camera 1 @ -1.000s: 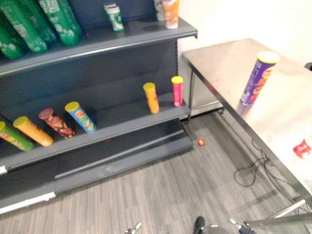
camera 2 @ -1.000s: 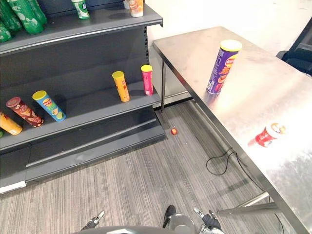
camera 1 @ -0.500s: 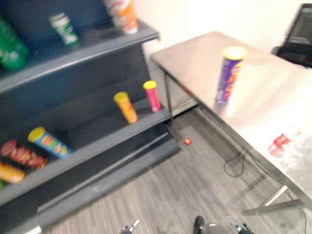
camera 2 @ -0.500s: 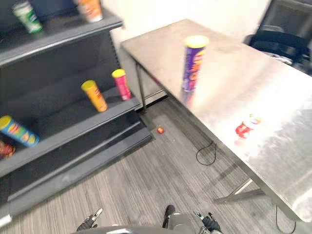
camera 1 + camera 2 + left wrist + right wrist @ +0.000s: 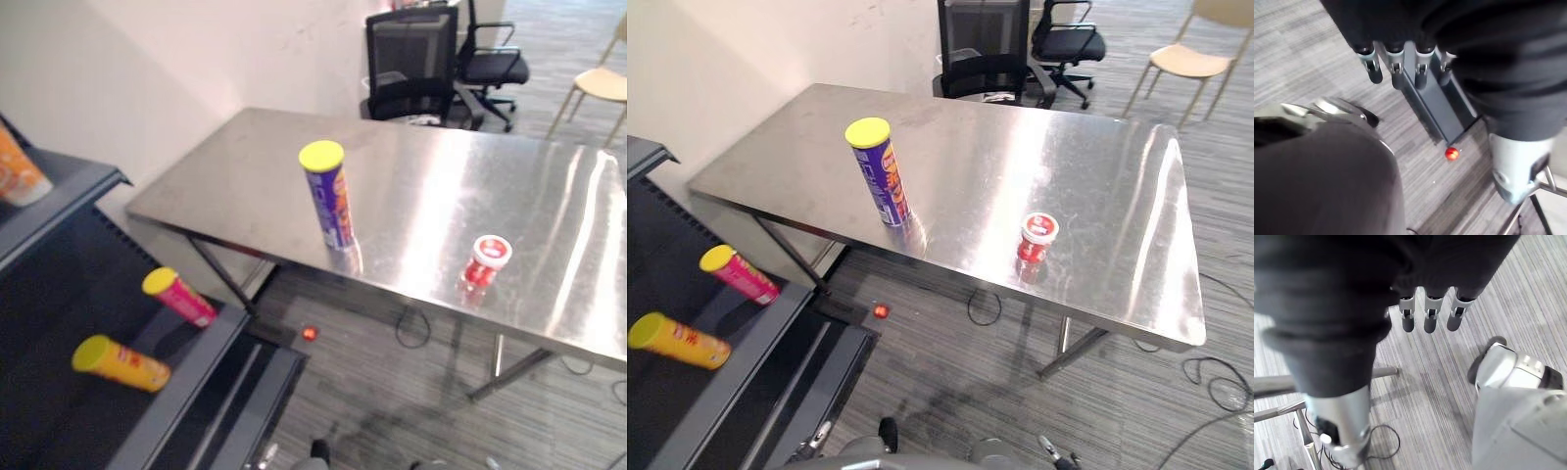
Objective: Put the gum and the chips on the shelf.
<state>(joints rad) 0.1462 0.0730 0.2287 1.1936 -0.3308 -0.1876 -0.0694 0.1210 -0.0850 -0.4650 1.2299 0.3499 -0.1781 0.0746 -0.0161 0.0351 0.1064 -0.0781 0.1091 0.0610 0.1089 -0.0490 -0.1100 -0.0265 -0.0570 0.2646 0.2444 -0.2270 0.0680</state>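
Chips can (image 5: 880, 173): tall purple tube with a yellow lid, upright on the bench (image 5: 1097, 147), centre-left of frame. Probably light, stiff and smooth-sided, easily tipped; grasp round the middle.
Gum tub (image 5: 1036, 238): small, red, white-lidded, right of centre in frame, well apart from the can. Probably light and rigid; pinch across its sides.
Shelf (image 5: 745, 367): lower left.
Left robot hand (image 5: 1397, 73), right robot hand (image 5: 1430, 318): both released, fingers straight, empty.

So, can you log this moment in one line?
chips can: upright on table | gum tub: on table | left hand: open | right hand: open
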